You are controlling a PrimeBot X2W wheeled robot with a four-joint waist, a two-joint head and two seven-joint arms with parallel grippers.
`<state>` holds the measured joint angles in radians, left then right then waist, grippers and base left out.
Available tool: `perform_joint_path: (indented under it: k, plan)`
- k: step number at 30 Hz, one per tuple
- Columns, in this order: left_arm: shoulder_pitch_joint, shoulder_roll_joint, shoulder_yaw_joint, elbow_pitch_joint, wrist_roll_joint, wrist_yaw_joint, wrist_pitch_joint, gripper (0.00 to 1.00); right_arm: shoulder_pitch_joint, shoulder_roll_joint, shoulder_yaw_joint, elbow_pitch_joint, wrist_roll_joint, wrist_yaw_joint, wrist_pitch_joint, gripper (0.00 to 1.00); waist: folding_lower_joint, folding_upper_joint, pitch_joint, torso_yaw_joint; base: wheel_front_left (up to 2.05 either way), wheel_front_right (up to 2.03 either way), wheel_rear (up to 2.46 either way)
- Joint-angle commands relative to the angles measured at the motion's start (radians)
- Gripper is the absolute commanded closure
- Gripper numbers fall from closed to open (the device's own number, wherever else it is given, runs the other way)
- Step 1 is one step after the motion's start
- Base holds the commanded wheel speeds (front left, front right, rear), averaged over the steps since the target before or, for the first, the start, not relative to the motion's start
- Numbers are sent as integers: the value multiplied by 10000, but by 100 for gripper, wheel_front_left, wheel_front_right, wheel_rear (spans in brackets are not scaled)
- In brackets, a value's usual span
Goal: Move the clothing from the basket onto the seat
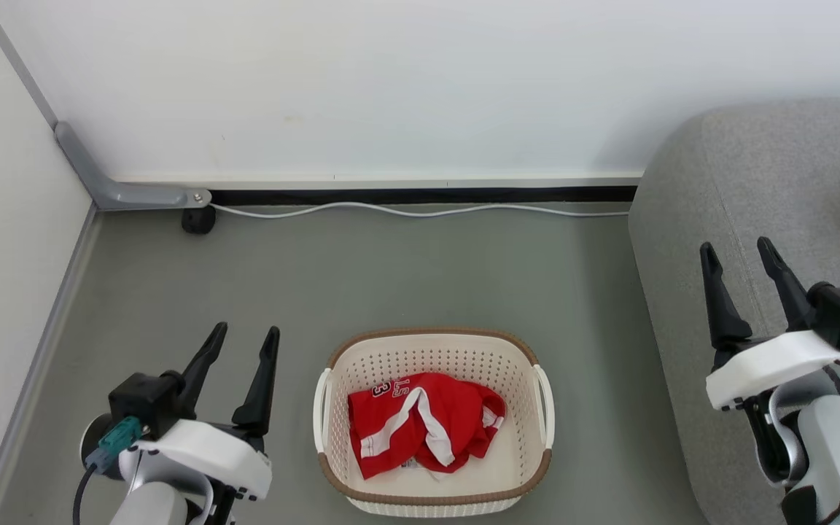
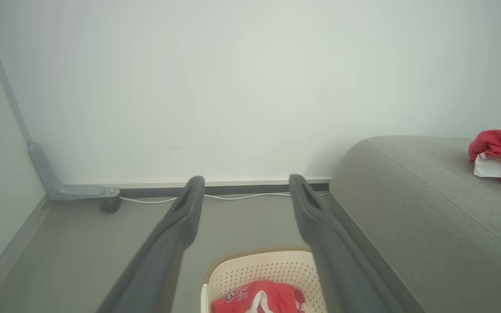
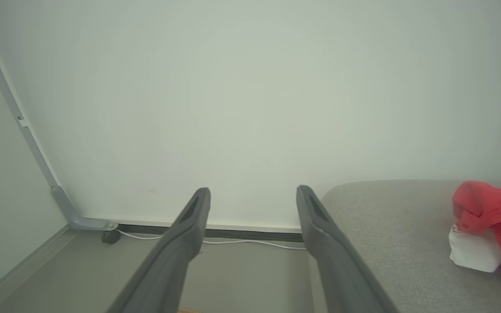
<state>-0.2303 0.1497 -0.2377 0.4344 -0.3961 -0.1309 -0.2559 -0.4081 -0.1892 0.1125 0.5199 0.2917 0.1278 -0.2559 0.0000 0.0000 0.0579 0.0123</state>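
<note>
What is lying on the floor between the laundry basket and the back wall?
Mostly bare grey floor; just a thin white cable running along the foot of the wall, well clear of the basket. The head view shows it.

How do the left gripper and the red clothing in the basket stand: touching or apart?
Apart. In the head view the open left gripper hangs left of the basket, grey floor showing between them; the clothing lies inside the basket.

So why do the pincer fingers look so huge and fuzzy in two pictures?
Left wrist view: the left pincer sits right by the wide lens, so its fingers look big and soft-edged; right wrist view: same with the right pincer; head view: farther off, soft even light, basket and red clothes crisp.
</note>
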Motion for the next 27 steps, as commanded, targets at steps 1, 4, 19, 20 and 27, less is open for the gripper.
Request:
perform_joint_path:
  k: [1, 4, 19, 20, 27]
  plan:
    - [-24, 147, 528, -273, 176, 2, -59, 0, 148, -18, 222, -365, -25, 29, -59, 0, 0, 0, -232, 62, 0, 0, 0]
    - [364, 26, 1152, -462, 563, 10, -59, 0, 546, 103, 273, -658, -123, 29, -59, 0, 0, 0, -365, 57, 0, 0, 0]
    - [1797, -866, 3077, -1467, 2041, 121, -59, 0, 2051, 765, 248, -1300, -668, 29, -59, 0, 0, 0, -413, -35, 0, 0, 0]
    - [1800, -890, 3107, -1473, 2091, 121, -59, 0, 2067, 781, 252, -1308, -700, 29, -59, 0, 0, 0, -409, -44, 0, 0, 0]
    - [1750, -976, 3202, -1427, 2250, 136, -59, 0, 2056, 901, 264, -1286, -692, 29, -59, 0, 0, 0, -377, -145, 0, 0, 0]
